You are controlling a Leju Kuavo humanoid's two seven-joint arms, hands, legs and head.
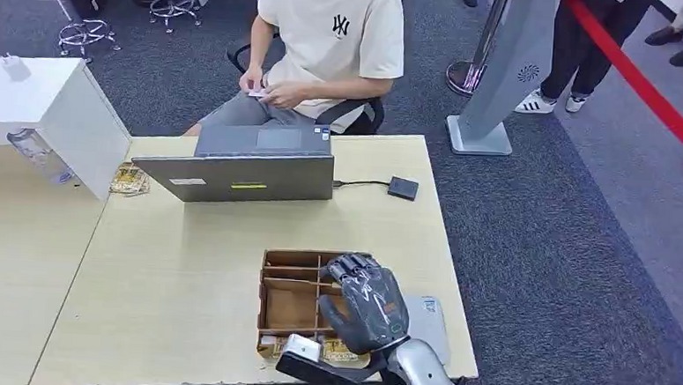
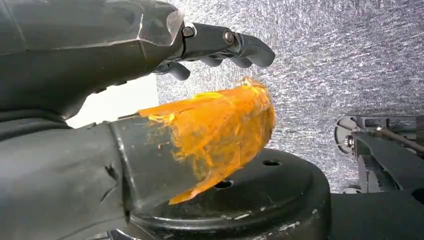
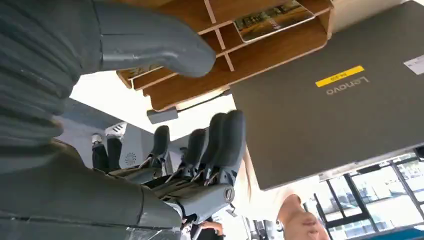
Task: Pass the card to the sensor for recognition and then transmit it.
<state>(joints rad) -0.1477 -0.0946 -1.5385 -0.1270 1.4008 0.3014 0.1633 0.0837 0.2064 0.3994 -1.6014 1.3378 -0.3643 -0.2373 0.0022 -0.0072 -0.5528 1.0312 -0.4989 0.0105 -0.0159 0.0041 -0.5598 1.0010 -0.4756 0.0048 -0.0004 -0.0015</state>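
Observation:
A wooden compartment box stands near the table's front edge, right of centre. Picture cards lie in its front slots; one card lies flat in a compartment in the right wrist view. My right hand hovers over the box's right side, fingers spread, holding nothing. The small black sensor lies at the far right of the table, cabled to a grey laptop. It appears again as the sensor past the box. My left hand hangs over grey carpet, open and empty.
A seated person behind the laptop holds a small card in both hands. A white box and a plastic bottle stand at the far left. A flat grey pad lies beside the wooden box. People stand behind a red barrier.

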